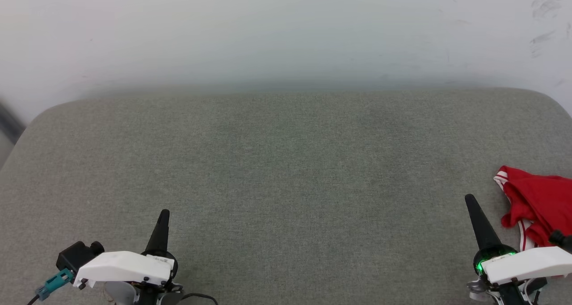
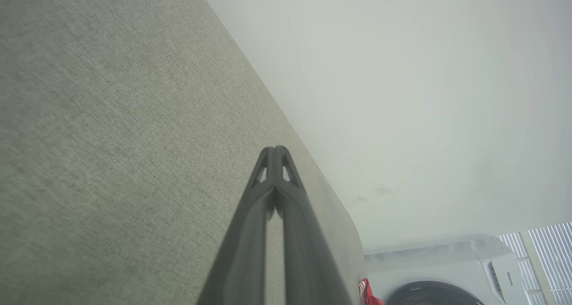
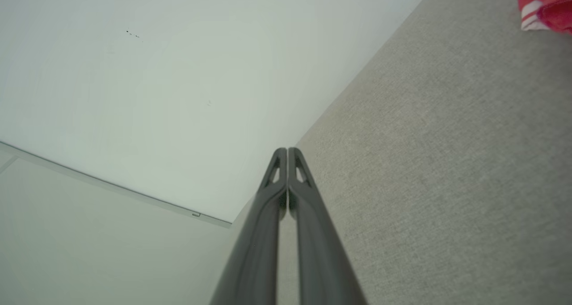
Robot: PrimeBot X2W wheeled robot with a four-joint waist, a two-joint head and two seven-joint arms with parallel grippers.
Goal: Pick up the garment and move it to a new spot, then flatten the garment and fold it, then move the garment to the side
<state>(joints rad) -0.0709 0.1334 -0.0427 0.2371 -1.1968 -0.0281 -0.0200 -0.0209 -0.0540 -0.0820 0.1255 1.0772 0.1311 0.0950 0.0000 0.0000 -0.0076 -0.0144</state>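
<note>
The garment (image 1: 538, 204) is a crumpled red heap with white-and-red striped trim, lying at the right edge of the grey fabric surface (image 1: 286, 171); part of it runs off the head view. A corner of it shows in the right wrist view (image 3: 547, 8) and a sliver in the left wrist view (image 2: 367, 294). My right gripper (image 1: 470, 200) is shut and empty, just left of the garment, not touching it. My left gripper (image 1: 164, 214) is shut and empty at the lower left, far from the garment. In the wrist views each pair of fingertips (image 2: 275, 151) (image 3: 287, 151) is pressed together.
A pale wall (image 1: 286, 32) rises behind the surface's far edge. A white washing machine (image 2: 447, 273) with a dark round door stands beyond the surface's right end. The surface has rounded corners at far left and far right.
</note>
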